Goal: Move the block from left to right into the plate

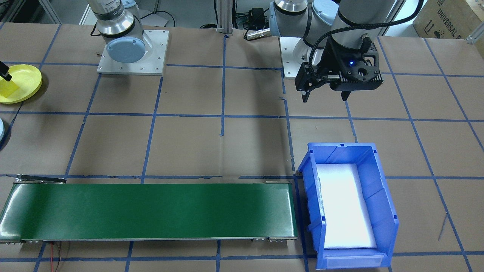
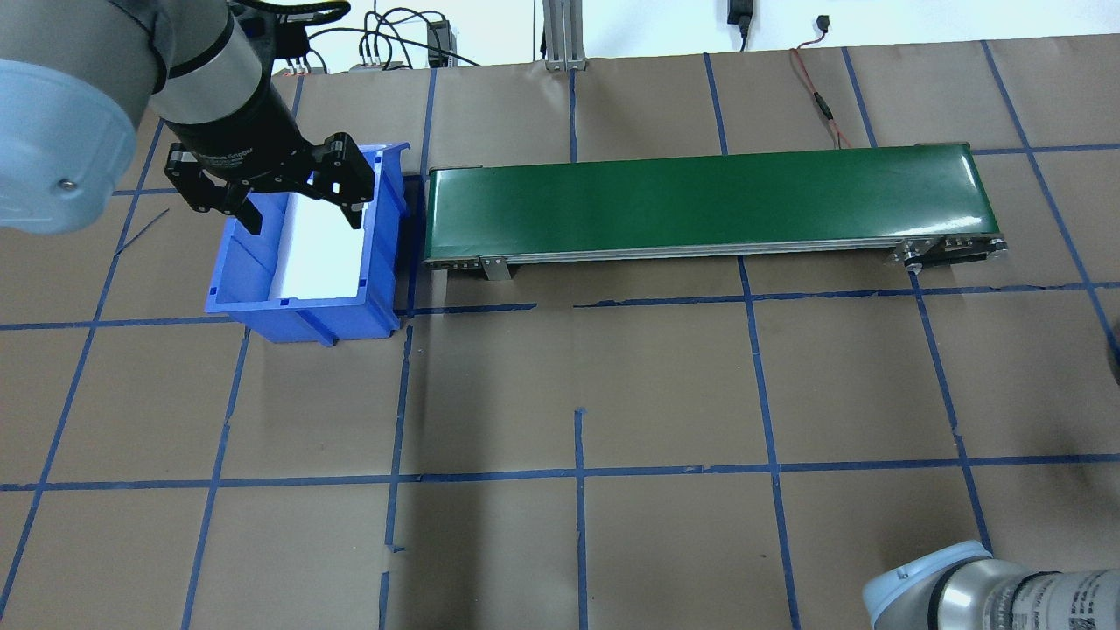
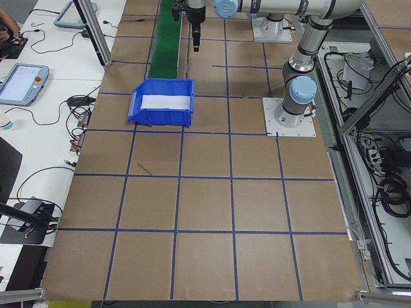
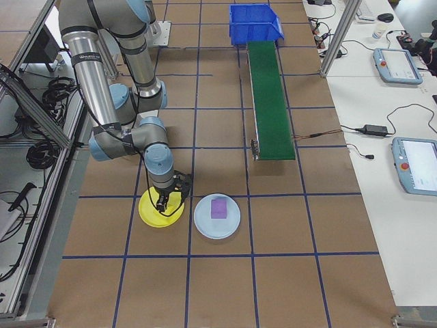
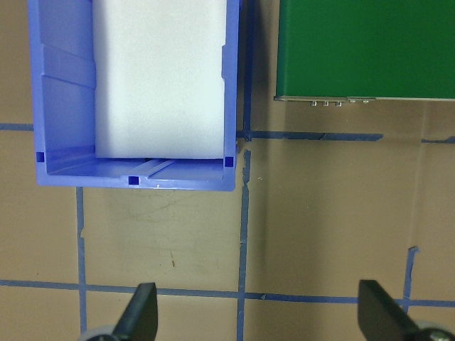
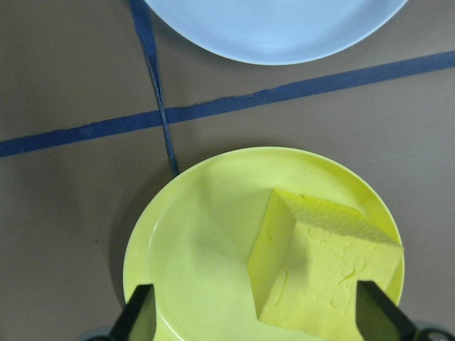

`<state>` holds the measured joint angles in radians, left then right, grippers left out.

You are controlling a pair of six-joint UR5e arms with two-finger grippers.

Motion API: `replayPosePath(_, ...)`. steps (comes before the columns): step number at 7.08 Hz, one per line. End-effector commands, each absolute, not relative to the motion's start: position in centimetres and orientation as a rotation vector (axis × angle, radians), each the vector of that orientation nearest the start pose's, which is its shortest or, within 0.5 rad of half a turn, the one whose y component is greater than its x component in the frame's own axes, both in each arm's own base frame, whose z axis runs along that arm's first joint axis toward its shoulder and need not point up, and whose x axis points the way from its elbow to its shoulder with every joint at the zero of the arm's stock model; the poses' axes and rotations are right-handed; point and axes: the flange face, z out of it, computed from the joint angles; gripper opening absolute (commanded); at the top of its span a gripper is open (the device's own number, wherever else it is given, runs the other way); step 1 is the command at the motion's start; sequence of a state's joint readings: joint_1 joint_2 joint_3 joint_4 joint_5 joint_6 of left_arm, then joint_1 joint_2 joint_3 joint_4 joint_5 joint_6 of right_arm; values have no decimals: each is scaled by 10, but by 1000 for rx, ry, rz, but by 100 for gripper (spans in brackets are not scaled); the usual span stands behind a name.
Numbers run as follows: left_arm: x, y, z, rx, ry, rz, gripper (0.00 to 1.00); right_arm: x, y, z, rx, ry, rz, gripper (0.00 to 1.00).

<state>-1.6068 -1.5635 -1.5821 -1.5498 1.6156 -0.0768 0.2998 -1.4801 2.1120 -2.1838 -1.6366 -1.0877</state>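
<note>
My right gripper [image 6: 249,320] stands wide over the glossy round yellow plate [image 6: 206,234] at frame bottom, where the spongy yellow foam block [image 6: 320,273] lies tilted, untouched; a pale blue plate [image 6: 277,25] sits beyond the tape. My left gripper [image 2: 302,214] – also spread, empty – hangs above the bare table, short of the blue plastic bin [image 2: 254,289] beside the green conveyor belt [image 2: 700,201]

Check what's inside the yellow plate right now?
A yellow block sits in the yellow plate, between the right gripper's open fingers. The block's underside is hidden.
</note>
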Motion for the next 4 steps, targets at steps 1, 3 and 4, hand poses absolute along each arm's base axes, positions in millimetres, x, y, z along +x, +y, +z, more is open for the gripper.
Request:
replayPosePath(1,-147,-483,488,-65,3102,-30,100,-382,-319,296,180,3226,21,100)
replayPosePath(3,-148,-485,484,-62,3106,-15,100,-265,-453,348,-87,3255,-53,100)
replayPosePath(4,-145,-486,484,-69,3103,-20,100,-196,-497,358,-35,3255,-115,100)
